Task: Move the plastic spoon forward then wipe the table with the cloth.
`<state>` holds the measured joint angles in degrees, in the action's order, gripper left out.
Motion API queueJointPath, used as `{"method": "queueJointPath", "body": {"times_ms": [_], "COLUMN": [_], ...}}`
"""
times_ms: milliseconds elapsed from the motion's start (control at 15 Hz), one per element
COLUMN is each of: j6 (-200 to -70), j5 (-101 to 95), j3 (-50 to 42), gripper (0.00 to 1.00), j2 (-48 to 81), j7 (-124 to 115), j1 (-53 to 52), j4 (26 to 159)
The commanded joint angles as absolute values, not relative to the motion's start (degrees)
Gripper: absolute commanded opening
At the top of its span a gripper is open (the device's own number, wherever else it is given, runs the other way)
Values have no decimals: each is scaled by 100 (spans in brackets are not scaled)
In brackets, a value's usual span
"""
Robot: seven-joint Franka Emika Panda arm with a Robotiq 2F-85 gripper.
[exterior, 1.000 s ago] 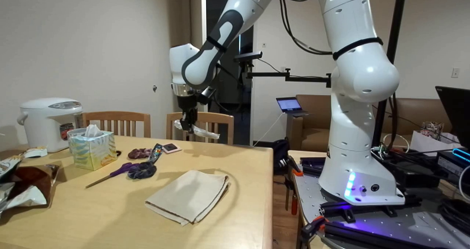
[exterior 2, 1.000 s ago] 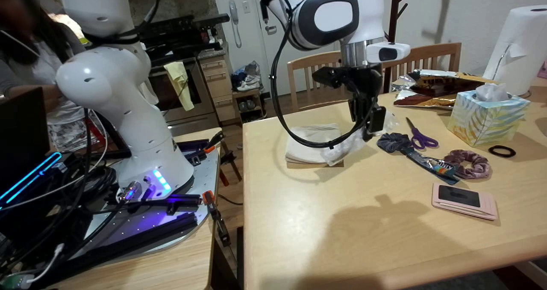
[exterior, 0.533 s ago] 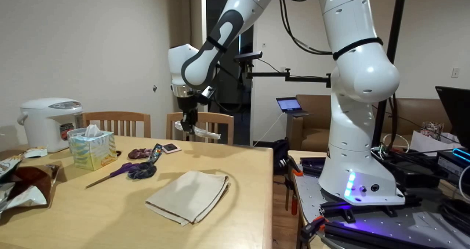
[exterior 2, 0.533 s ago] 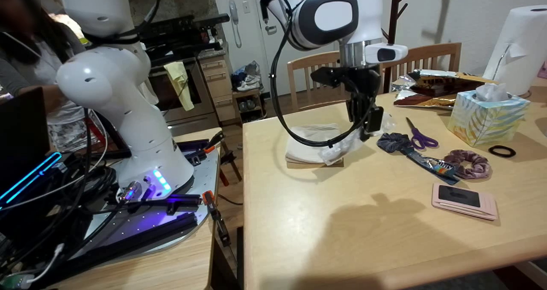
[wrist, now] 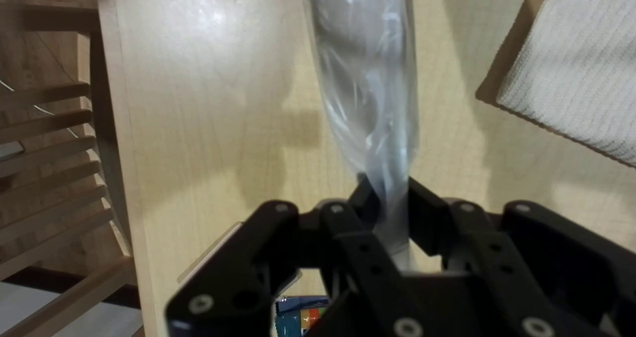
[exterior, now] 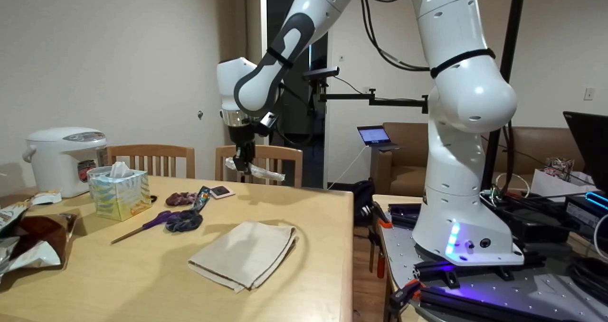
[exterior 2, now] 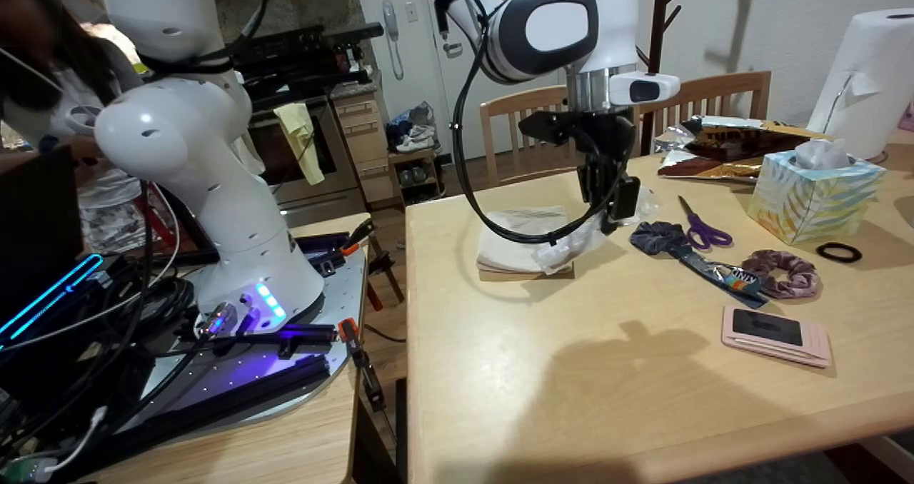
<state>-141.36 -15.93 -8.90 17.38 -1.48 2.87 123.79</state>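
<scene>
My gripper [exterior: 243, 166] is shut on the plastic spoon [exterior: 267, 173], which looks wrapped in clear, crinkled plastic. It holds the spoon nearer one end, roughly level, above the table [exterior: 313, 265]. In the wrist view the wrapped spoon [wrist: 365, 68] runs up from between the fingertips [wrist: 387, 203]; the wrapper blurs its outline. The beige cloth [exterior: 244, 255] lies folded flat on the table near the robot's side. In an exterior view the wrapped spoon [exterior 2: 568, 252] partly overlaps the cloth [exterior 2: 503, 255] in the picture; the gripper [exterior 2: 620, 213] is above the table.
A dark scrunchie [exterior 2: 657, 238], purple scissors [exterior 2: 707, 233], a snack wrapper [exterior 2: 728, 277], a mauve scrunchie [exterior 2: 782, 273] and a pink card holder [exterior 2: 777, 336] lie on the table. A tissue box [exterior: 121, 194] and a white water boiler [exterior: 66, 160] stand farther along. Chairs [exterior: 259, 156] line one edge.
My gripper and the wrapped spoon have shifted only very slightly; the hold is the same. The cloth has not moved. A person behind the robot base has moved.
</scene>
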Motion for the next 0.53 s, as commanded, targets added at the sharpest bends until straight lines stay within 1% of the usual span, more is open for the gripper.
{"method": "queueJointPath", "body": {"times_ms": [0, 67, 467], "j6": [-14124, -14124, -14722], "j5": [-1604, -1604, -1166], "j3": [-858, -858, -586], "gripper": [12, 3, 3], "j2": [1737, 1737, 1762], "j7": [-153, -153, 494], "j1": [319, 319, 506], "j4": [12372, 12372, 12448]}}
